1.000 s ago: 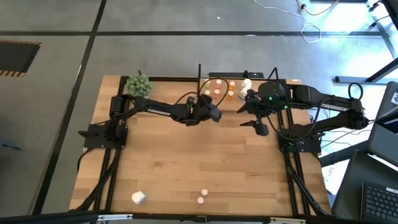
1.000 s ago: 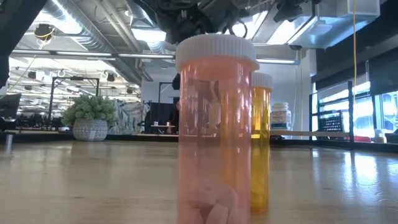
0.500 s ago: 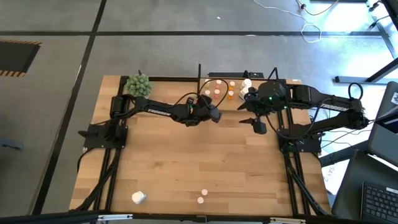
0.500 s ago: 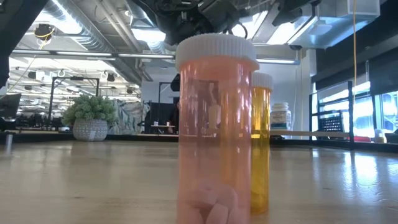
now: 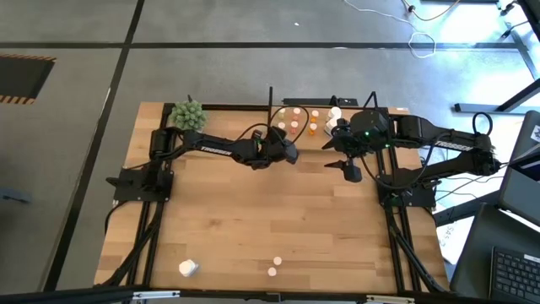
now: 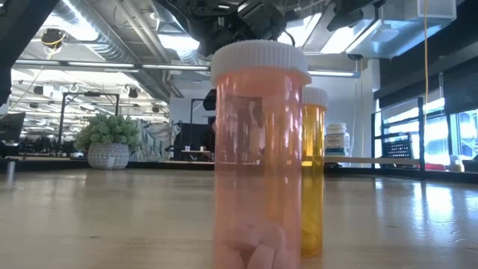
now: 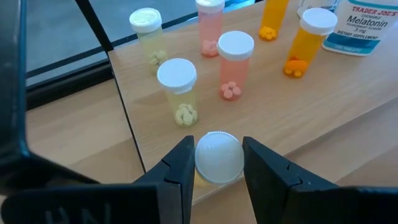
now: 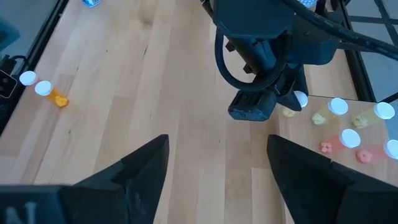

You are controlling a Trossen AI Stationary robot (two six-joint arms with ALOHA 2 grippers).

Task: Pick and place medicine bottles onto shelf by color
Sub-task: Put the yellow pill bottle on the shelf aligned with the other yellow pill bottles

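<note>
The shelf (image 5: 304,119) stands at the table's far edge, its light-wood board (image 7: 280,106) carrying several bottles with white caps: pale yellow (image 7: 178,89), pink (image 7: 234,62) and orange (image 7: 309,38) ones, plus a larger white melatonin bottle (image 7: 367,25). My left gripper (image 5: 289,154) is at the shelf's near left corner, shut on a white-capped, yellowish bottle (image 7: 217,157). My right gripper (image 5: 344,169) is open and empty, above the table just near of the shelf's right end. Three more bottles stand by the table's near edge: a white one (image 5: 187,268) and a pair (image 5: 274,267). My left gripper (image 7: 216,163) pinches the bottle between its two fingers, which sit on opposite sides of the white cap (image 7: 217,155). The bottle stands upright in the hold at the board's near edge. Whether its base rests on the board I cannot tell.
A green plant ball in a pot (image 5: 188,114) stands at the far left corner. In the low view a pink bottle (image 6: 261,149) and an amber one (image 6: 314,172) stand close before the camera. Bare wooden tabletop (image 5: 270,211) lies between the arms.
My right gripper has stayed where it was, still open. My left gripper stays shut on the bottle by the shelf.
</note>
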